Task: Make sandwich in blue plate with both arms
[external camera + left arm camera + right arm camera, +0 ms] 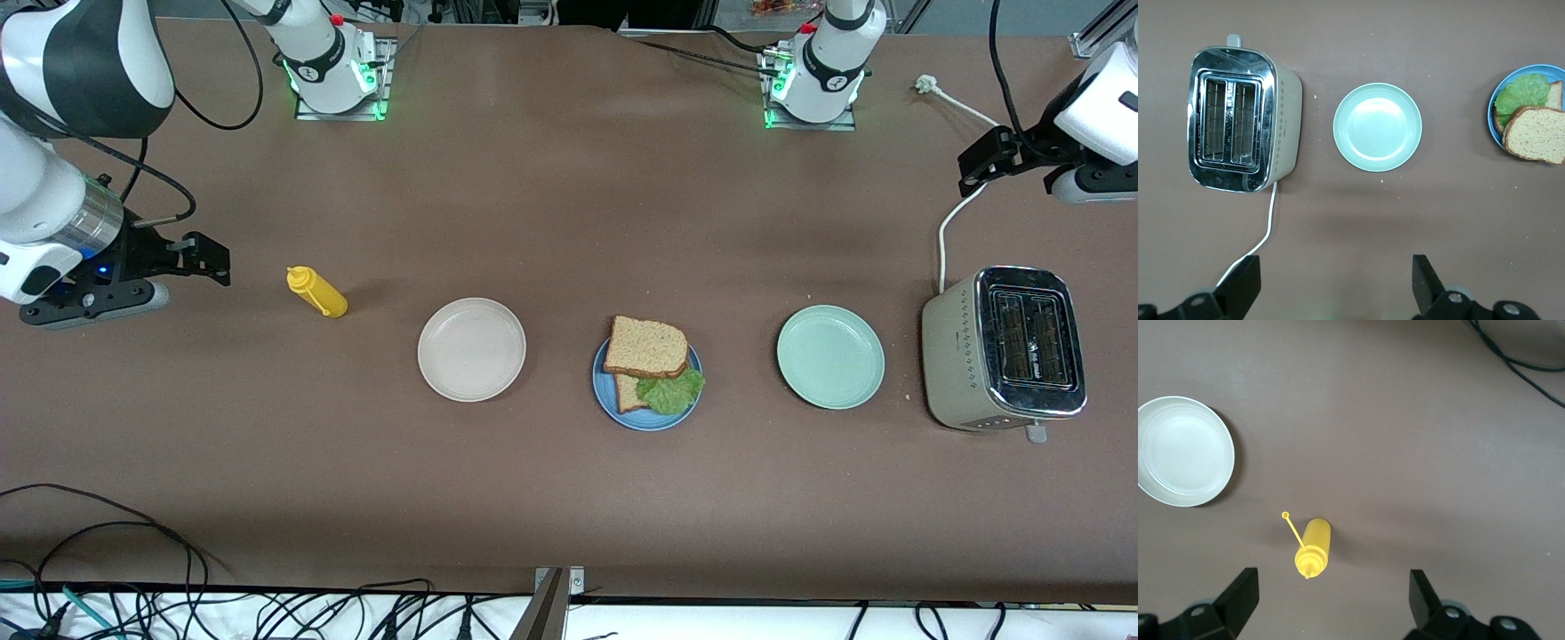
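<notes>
The sandwich lies on the blue plate (646, 420) mid-table. Its top bread slice (646, 347) sits askew and overhangs the rim. A ruffled lettuce leaf (672, 389) and the lower slice (627, 392) stick out beneath it. The left wrist view catches the blue plate (1491, 115), lettuce (1523, 93) and top slice (1538, 133) at its edge. My left gripper (976, 164) (1335, 270) hangs open and empty over the table at the left arm's end, above the toaster's cord. At the right arm's end my right gripper (213, 260) (1333, 581) is open and empty, over the table by the yellow bottle.
A yellow squeeze bottle (317, 292) (1315, 543) stands upright. A cream-white plate (425, 348) (1228, 453) and a pale green plate (784, 357) (1338, 127) flank the blue one. A toaster (1005, 347) (1238, 120) with a white cord (944, 236) stands at the left arm's end.
</notes>
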Tool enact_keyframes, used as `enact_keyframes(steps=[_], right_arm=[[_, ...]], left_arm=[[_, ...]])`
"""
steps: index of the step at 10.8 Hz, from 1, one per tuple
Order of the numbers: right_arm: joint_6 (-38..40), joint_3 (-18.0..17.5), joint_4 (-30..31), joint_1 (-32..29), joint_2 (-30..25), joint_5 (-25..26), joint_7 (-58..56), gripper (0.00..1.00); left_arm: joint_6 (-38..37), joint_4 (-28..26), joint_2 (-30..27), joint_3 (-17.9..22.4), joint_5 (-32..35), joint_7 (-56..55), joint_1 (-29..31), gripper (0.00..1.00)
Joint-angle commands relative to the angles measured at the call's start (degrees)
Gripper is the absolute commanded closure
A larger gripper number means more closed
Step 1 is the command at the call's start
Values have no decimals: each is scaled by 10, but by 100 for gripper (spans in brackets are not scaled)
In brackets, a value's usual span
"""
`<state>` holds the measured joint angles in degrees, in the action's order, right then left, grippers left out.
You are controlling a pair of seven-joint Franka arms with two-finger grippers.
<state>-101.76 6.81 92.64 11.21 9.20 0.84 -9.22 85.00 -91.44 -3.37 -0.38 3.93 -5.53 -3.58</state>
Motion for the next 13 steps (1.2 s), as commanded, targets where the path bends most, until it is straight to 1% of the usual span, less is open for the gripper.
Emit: enact_keyframes(steps=[1,3,6,8,9,10,11,13], right_arm=[[2,-125,-3,-103,-8,58,51,0],[2,-142,-3,-121,-8,56,61,0],[11,-138,-5,-120,-11,48,97,0],[38,-141,-36,-120,-9,48,120,0],[43,-142,-39,-120,-10,42,153,0],[43,-142,-40,-120,-11,23,174,0],[42,-140,-46,-120,-11,14,180,0],[42,-141,-50,-119,-8,19,178,0]], left_arm=[[-28,65,35,1,9,-4,1,0],[-28,65,38,-1,7,-4,0,0],[-27,65,38,-2,-2,-4,0,0],[-28,65,38,-3,-2,-4,-2,0],[-27,65,38,-3,-2,-4,-2,0],[-27,65,38,-2,-2,-4,-2,0],[-27,66,38,-2,-2,-4,-1,0],[-27,65,38,-2,-2,-4,1,0]])
